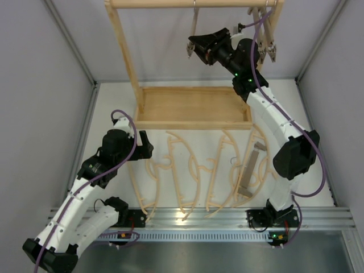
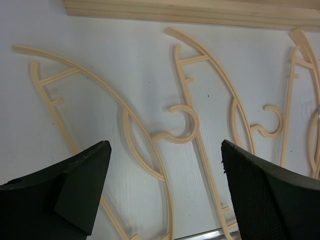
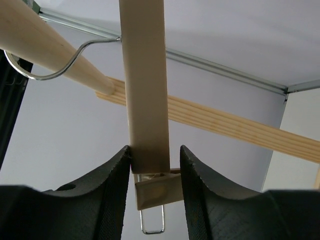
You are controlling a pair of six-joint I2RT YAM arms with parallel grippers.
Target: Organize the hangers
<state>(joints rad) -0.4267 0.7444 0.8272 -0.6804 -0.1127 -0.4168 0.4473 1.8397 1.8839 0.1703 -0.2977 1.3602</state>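
Observation:
My right gripper (image 1: 196,50) is raised at the rack's top rod (image 1: 170,3), opening around a straight clamp bar hanger (image 1: 194,25). In the right wrist view the bar (image 3: 145,75) stands between my jaws (image 3: 156,165), and its metal hook (image 3: 55,67) lies over the rod (image 3: 55,52). More clamp bar hangers (image 1: 263,34) hang at the rod's right end. One clamp bar (image 1: 251,168) lies on the table. Several pale curved hangers (image 1: 185,170) lie in a row there. My left gripper (image 1: 145,145) is open and empty above them (image 2: 100,90), jaws wide apart (image 2: 165,165).
The big pale rack's tray base (image 1: 193,123) stands at the back middle of the table, and its edge shows in the left wrist view (image 2: 200,12). Grey walls close in on both sides. A metal rail (image 1: 199,215) runs along the near edge.

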